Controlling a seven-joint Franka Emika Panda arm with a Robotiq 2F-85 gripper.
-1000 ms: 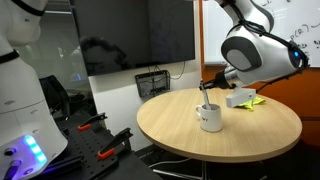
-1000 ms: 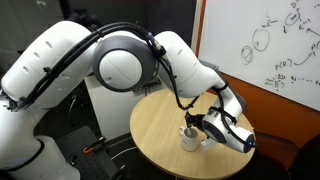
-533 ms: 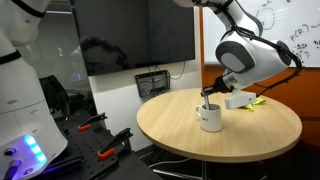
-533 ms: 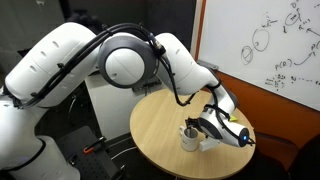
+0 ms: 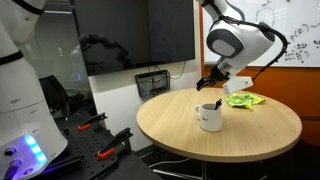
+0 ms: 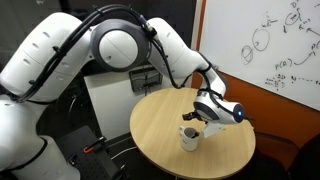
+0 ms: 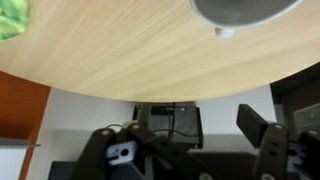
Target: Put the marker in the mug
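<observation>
Marker sits inside the white mug, its dark end poking above the rim in an exterior view. The mug stands upright near the middle of the round wooden table. The gripper hangs above the mug, clear of it. In the wrist view its fingers are spread wide with nothing between them. A green cloth lies on the far right part of the tabletop, apart from the mug. A whiteboard stands beyond the table.
</observation>
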